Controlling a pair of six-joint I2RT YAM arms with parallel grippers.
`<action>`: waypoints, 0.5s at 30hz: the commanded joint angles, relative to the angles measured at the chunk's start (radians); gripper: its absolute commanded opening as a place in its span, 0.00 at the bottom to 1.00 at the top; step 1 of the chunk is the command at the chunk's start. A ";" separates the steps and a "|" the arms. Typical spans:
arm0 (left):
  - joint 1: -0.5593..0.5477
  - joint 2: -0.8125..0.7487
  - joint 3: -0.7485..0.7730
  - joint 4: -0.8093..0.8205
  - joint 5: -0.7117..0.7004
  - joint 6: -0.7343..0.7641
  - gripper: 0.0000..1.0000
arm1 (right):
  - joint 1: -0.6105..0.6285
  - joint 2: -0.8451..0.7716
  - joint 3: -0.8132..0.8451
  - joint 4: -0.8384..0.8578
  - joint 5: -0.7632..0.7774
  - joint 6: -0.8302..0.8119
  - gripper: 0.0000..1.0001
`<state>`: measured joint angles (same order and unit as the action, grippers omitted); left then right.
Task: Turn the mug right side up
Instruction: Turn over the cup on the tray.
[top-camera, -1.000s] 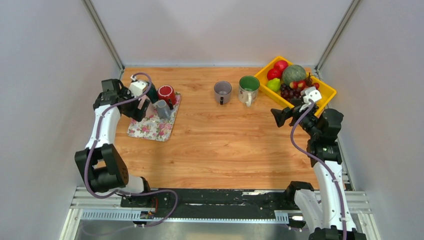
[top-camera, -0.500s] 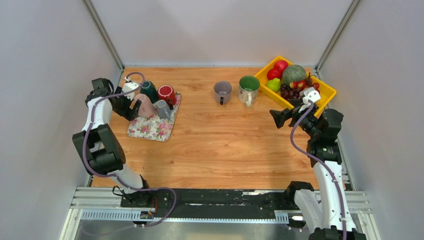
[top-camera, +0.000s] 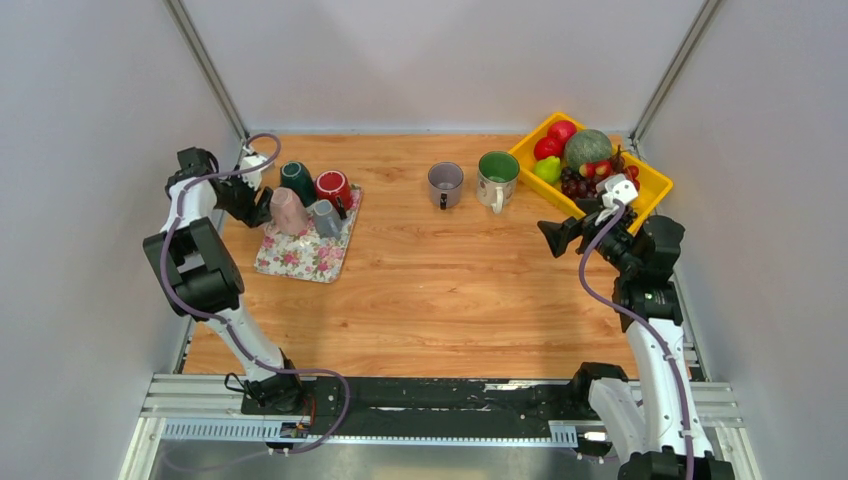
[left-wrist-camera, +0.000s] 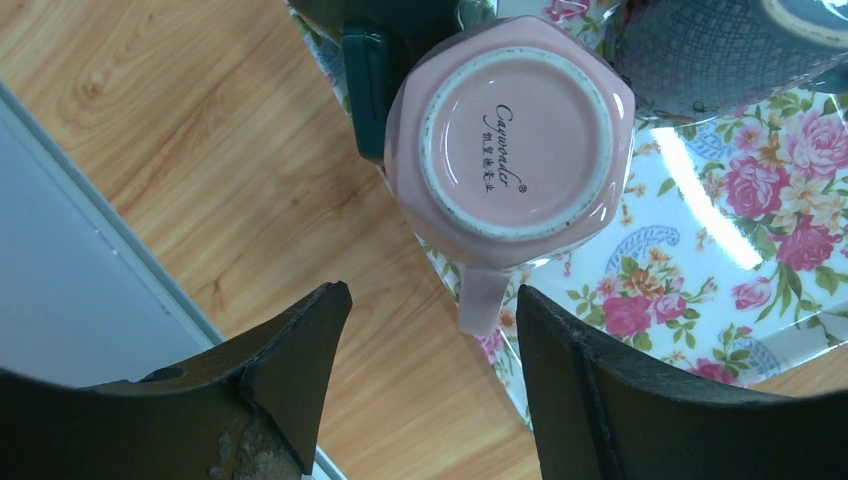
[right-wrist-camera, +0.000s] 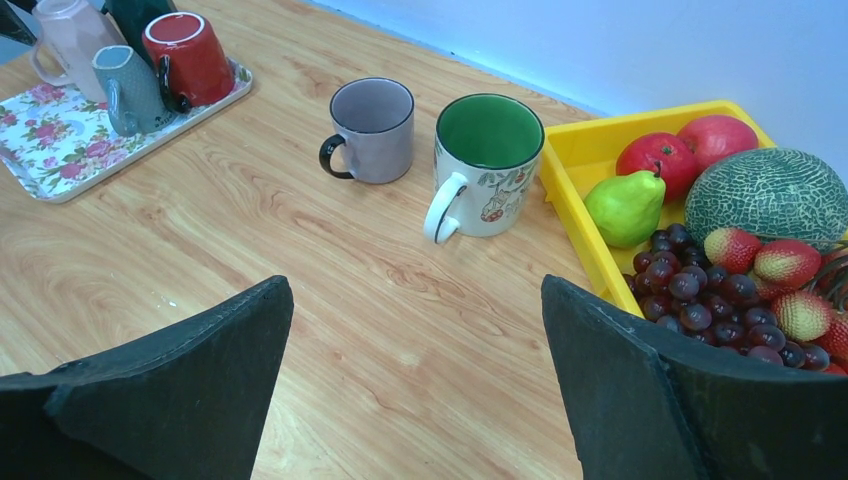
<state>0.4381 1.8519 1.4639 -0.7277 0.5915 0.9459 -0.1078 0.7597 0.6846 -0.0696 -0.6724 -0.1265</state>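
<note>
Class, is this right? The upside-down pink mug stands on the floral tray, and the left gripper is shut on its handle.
No: the left wrist view shows the left gripper open, not shut on the handle of the pink mug. The rest holds.

In the left wrist view, the dark green mug (left-wrist-camera: 366, 88) is cut off by the top edge and partly hidden behind the pink mug (left-wrist-camera: 515, 130), whose mouth is concealed underneath. The grey-blue mug (left-wrist-camera: 700, 50) is cropped at the upper right corner, the floral tray (left-wrist-camera: 790, 250) at the right edge. The small characters printed on the pink base can be read, a maker's mark. From above, the fingertips of the left gripper (top-camera: 260, 205) cannot be made out.
</note>
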 joint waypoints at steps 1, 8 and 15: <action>0.006 0.033 0.042 -0.019 0.078 0.076 0.71 | 0.004 0.008 0.000 0.024 -0.024 -0.025 1.00; 0.003 0.052 0.049 -0.043 0.099 0.143 0.70 | 0.003 0.020 0.002 0.020 -0.024 -0.031 1.00; -0.018 0.068 0.049 -0.042 0.074 0.158 0.63 | 0.005 0.029 0.003 0.018 -0.024 -0.035 1.00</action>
<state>0.4328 1.9038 1.4693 -0.7582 0.6319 1.0496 -0.1070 0.7879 0.6846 -0.0700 -0.6746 -0.1410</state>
